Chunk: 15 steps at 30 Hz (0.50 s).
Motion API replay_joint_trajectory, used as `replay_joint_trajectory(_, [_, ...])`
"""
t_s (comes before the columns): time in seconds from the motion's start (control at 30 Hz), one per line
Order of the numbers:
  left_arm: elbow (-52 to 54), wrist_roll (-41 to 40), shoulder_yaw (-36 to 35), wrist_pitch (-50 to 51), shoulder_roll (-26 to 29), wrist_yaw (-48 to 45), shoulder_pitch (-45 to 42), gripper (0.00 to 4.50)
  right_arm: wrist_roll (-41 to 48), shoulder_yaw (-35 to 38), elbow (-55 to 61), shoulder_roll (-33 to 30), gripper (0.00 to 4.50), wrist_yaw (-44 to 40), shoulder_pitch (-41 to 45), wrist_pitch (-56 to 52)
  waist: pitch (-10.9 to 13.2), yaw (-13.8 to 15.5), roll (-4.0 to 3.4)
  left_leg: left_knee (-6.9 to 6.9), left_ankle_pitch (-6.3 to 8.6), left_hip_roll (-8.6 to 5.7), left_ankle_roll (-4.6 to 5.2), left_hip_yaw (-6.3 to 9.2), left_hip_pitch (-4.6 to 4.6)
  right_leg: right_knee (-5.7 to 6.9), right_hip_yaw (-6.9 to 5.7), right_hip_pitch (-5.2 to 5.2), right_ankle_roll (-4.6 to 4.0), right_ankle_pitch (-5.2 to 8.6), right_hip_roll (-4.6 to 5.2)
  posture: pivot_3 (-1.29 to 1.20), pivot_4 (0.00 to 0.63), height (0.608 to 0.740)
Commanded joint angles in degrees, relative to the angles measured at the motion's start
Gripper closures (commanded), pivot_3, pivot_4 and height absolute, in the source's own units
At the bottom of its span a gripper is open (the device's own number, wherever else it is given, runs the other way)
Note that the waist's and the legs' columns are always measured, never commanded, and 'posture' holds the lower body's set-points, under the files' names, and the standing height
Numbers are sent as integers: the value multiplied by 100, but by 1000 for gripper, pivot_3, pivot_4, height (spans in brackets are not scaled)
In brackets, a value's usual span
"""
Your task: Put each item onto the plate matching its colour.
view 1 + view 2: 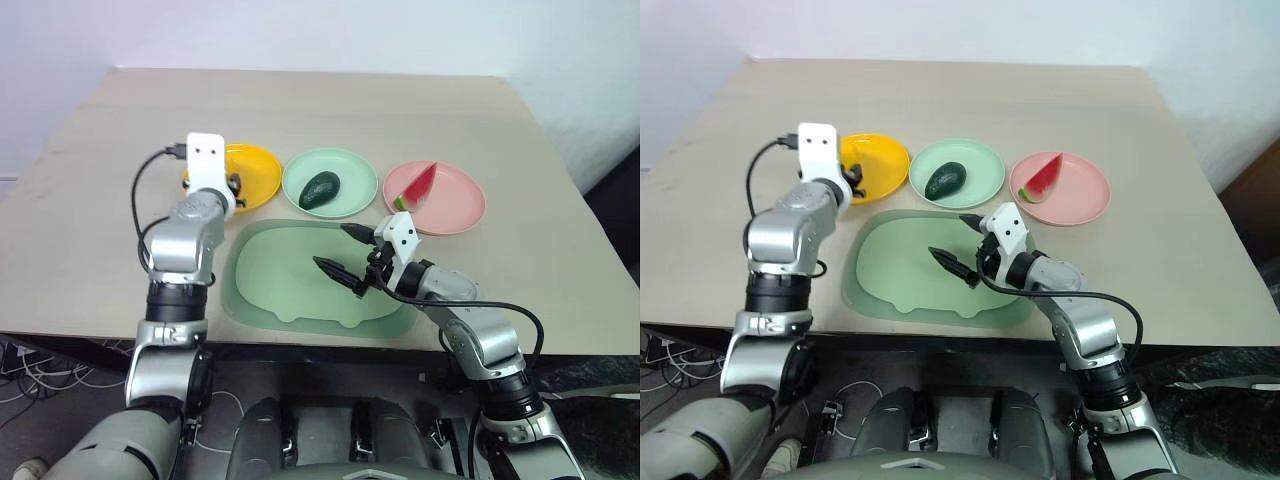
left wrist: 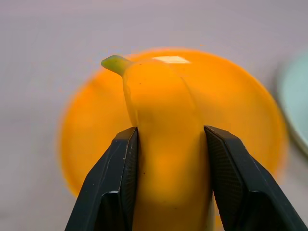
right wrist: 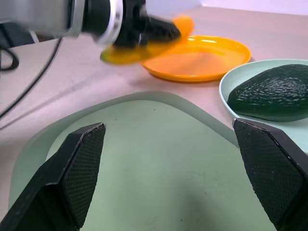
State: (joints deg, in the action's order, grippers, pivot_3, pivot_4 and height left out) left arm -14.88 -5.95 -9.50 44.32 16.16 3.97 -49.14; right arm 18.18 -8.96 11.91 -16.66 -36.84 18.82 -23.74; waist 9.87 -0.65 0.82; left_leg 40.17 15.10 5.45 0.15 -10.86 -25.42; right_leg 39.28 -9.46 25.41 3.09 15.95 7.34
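My left gripper (image 2: 171,130) is shut on the yellow banana (image 2: 166,110), held in the air over the near side of the yellow-orange plate (image 1: 258,170). In the right wrist view the banana (image 3: 139,48) hangs aslant just above that plate's near rim (image 3: 192,74). The dark green avocado (image 1: 320,190) lies on the mint green plate (image 1: 362,185). On the pink plate (image 1: 455,208) rests the red watermelon wedge (image 1: 418,187). My right gripper (image 1: 338,250) stands open with nothing between its fingers, hovering over the pale green tray and pointing left.
The larger pale green tray (image 1: 275,275) lies in front of the three plates, near the table's front edge. Bare tabletop stretches behind the plates and out to both sides. A black cable loops off my left wrist (image 1: 140,190).
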Motion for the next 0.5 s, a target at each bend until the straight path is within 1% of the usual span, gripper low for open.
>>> replay_joint_trajectory(0.03, [-496, 138, 19, -557, 101, -68, -354, 2736, -16, 60, 33, 34, 0, 33, 132, 127, 0, -2, 0, -1, 0, 0, 0, 0, -1, 0, 0, 0, 0, 0, 1, 0, 150, 695])
replay_joint_trajectory(0.17, [-1579, 93, -70, -970, 160, -251, -892, 2736, -54, 22, -78, 66, 0, 57, 240, 155, 1, -4, 2, -1, 0, -2, 0, -2, -2, 0, -1, 1, 1, 0, 0, 0, 150, 695])
replay_joint_trajectory(0.27, [-2317, 101, -77, -1347, 143, -367, -1057, 2736, -100, 7, -151, 84, 0, 75, 282, 194, 1, -19, 2, 0, 0, -2, 0, -2, -1, 2, -2, 1, 1, 0, 0, 0, 150, 695])
replay_joint_trajectory(0.4, [-2899, 110, -58, -1784, 87, -439, -1196, 2736, -227, -40, -221, 47, 0, 46, 275, 292, 1, -29, 2, -2, 0, -2, 0, -4, -2, 0, -1, 2, 2, 1, -1, 0, 150, 695])
replay_joint_trajectory(0.5, [-3137, 121, -25, -1944, 54, -470, -1260, 2736, -370, -97, -316, 52, 0, 67, 287, 395, 1, -31, 2, -2, 0, -2, 0, -4, -2, 2, -1, 3, 2, 1, -1, 0, 150, 695])
